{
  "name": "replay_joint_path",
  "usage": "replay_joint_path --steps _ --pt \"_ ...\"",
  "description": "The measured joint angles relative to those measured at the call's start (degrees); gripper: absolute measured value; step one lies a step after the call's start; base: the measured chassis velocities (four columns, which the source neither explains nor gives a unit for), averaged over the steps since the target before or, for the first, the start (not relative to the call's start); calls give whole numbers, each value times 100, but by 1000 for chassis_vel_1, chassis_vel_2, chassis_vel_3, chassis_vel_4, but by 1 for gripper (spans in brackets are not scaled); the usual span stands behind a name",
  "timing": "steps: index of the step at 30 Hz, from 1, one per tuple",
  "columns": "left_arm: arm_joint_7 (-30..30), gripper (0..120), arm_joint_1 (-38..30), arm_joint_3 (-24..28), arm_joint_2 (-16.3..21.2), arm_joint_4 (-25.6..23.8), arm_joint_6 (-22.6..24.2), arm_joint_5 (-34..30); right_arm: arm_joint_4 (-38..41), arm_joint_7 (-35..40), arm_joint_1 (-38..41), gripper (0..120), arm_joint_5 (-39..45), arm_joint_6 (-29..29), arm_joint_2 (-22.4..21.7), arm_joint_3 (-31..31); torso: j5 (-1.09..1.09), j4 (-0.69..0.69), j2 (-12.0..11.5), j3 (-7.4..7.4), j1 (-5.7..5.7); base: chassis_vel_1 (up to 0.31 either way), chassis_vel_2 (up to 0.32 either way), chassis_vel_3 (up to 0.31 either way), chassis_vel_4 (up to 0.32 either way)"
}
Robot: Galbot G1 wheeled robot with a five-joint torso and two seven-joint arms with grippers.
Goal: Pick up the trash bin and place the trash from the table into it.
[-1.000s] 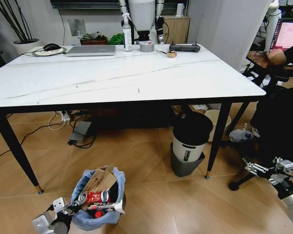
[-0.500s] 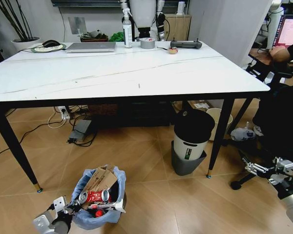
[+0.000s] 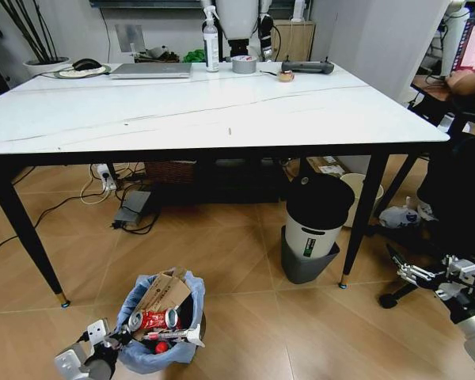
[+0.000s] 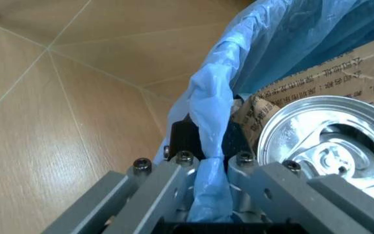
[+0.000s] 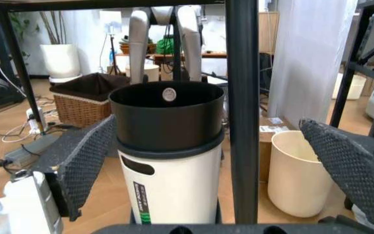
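The trash bin, lined with a light-blue bag, is low by the tiled floor in front of the table. Trash fills it: torn brown cardboard, a red-white can and other scraps. My left gripper is shut on the bin's near rim. In the left wrist view the gripper pinches the blue bag edge, beside a silver can top and cardboard. My right gripper hangs open low on the right, nothing between its pads.
A white cylinder bin with a black top stands under the table by the black leg, straight ahead of the right gripper. A laptop, tape roll and spray bottle sit at the table's far edge. Cables lie under it.
The whole picture has shifted a little, so the camera has moved. The bin stays in my left gripper's hold, and the right gripper stays open.
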Motion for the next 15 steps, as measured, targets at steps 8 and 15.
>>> replay_joint_path --steps 8,15 --pt "0 0 4 -14 15 -20 0 3 0 0 0 100 0 0 0 0 0 0 -165 -126 -40 0 0 0 0" --pt "0 0 2 -19 24 -22 0 3 0 0 0 100 0 0 0 0 0 0 -329 -255 -75 0 0 0 0"
